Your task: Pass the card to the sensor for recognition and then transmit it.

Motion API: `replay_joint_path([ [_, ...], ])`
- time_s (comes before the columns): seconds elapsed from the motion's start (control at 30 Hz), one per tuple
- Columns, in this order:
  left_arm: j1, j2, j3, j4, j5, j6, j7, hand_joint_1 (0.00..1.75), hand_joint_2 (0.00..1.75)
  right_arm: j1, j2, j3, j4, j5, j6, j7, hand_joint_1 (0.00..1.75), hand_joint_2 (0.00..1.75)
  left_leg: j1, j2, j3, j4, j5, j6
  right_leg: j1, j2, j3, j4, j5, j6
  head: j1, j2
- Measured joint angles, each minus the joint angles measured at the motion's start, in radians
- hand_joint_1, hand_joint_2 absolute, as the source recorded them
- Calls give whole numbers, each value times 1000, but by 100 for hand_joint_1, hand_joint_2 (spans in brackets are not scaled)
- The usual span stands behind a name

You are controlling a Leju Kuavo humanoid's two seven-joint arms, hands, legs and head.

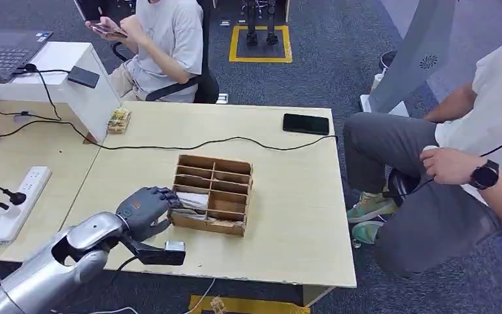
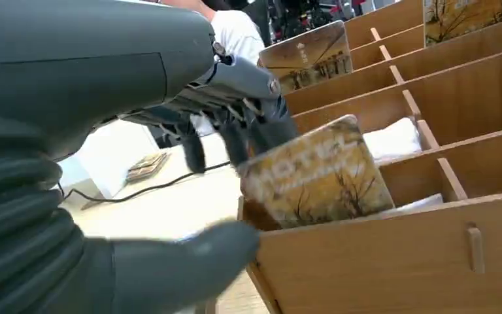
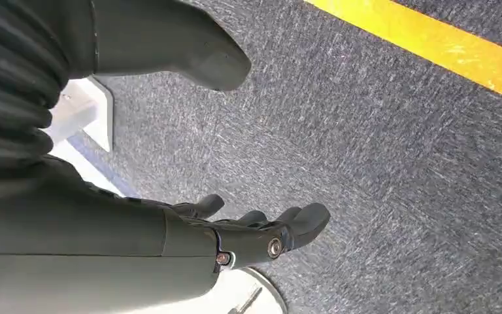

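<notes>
While the left hand (image 2: 235, 131) pinches the card (image 2: 314, 173) at its top edge in the box (image 1: 212, 194), it could slip or snag on a divider; right hand (image 3: 261, 235) hangs, fingers apart.

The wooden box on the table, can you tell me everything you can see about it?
The wooden box is a shallow, open-topped tray of light brown board, split by thin dividers into two columns of narrow slots. It sits flat on the pale table, just in front of a black cable. Some slots hold white sheets and a yellow-brown picture card. The left hand reaches into its near left corner, fingers on that card.
</notes>
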Motion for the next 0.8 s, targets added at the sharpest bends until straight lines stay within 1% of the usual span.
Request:
replay_joint_path([
  [0.03, -1, 0, 0, 0, 1, 0, 0, 138, 175, 0, 0, 1, 0, 0, 0, 0, 0, 175, 0, 0, 0, 0, 0, 0, 0, 0, 0, 0, 0, 0, 0, 0],
  [0.07, 0, 0, 0, 0, 1, 0, 0, 126, 175, -1, 0, 2, 0, 0, 0, 0, 0, 175, 0, 0, 0, 0, 0, 0, 0, 0, 0, 0, 0, 0, 0, 0],
  [0.13, 0, 0, 0, 0, 2, 0, 0, 126, 175, 0, 0, 2, 0, -1, 0, 0, 0, 175, 0, 0, 0, 0, 0, 0, 0, 0, 0, 0, 0, 0, 0, 0],
  [0.17, 0, 0, 0, 0, 5, 0, 0, 120, 175, -1, 0, 2, 0, -1, 0, 0, 0, 175, 0, 0, 0, 0, 0, 0, 0, 0, 0, 0, 0, 0, 0, 0],
  [0.2, 0, 0, 0, 1, 7, 0, 0, 120, 175, -1, 0, 2, 0, 0, 0, 0, 0, 175, 0, 0, 0, 0, 0, 0, 0, 0, 0, 0, 0, 0, 0, 0],
  [0.23, 0, 0, 0, 2, 9, 0, 0, 143, 175, -2, 0, 2, 0, 0, 0, 0, 0, 175, 0, 0, 0, 0, 0, 0, 0, 0, 0, 0, 0, 0, 0, 0],
  [0.3, 1, 0, 0, 5, 10, 0, 0, 143, 175, -3, 0, 3, 0, 0, 0, 0, 0, 175, 0, 0, 0, 0, 0, 0, 0, 0, 0, 0, 0, 0, 0, 0],
  [0.37, 1, 0, 0, 5, 13, 2, 0, 159, 175, -5, 0, 3, 0, 0, 2, 1, 0, 175, 0, 0, 0, 0, 0, 0, 0, 0, 0, 0, 0, 0, 0, 0],
  [0.4, 1, 0, 0, 6, 15, 4, -1, 159, 175, -5, 0, 3, -1, 0, 4, 1, 0, 175, 0, 0, 0, 0, 0, 0, 0, 0, 0, 0, 0, 0, 0, 0],
  [0.43, 1, 0, 0, 6, 17, 8, -3, 164, 175, -5, 0, 3, -3, 0, 12, 2, 0, 175, 0, 0, 0, 0, 0, 0, 0, 0, 0, 0, 0, 0, 0, 0],
  [0.47, 2, 0, 0, 6, 20, 12, -6, 175, 175, -4, 0, 4, -7, 0, 21, 2, 0, 175, 0, 0, 0, 0, 0, 0, 0, 0, 0, 0, 0, 0, 0, 0],
  [0.8, 3, 5, 0, 6, 63, 12, -26, 175, 175, 20, 1, 11, -75, 0, 81, 13, 0, 175, 0, 0, 0, 0, 0, 0, 0, 0, 0, 0, 0, 0, 0, 0],
])
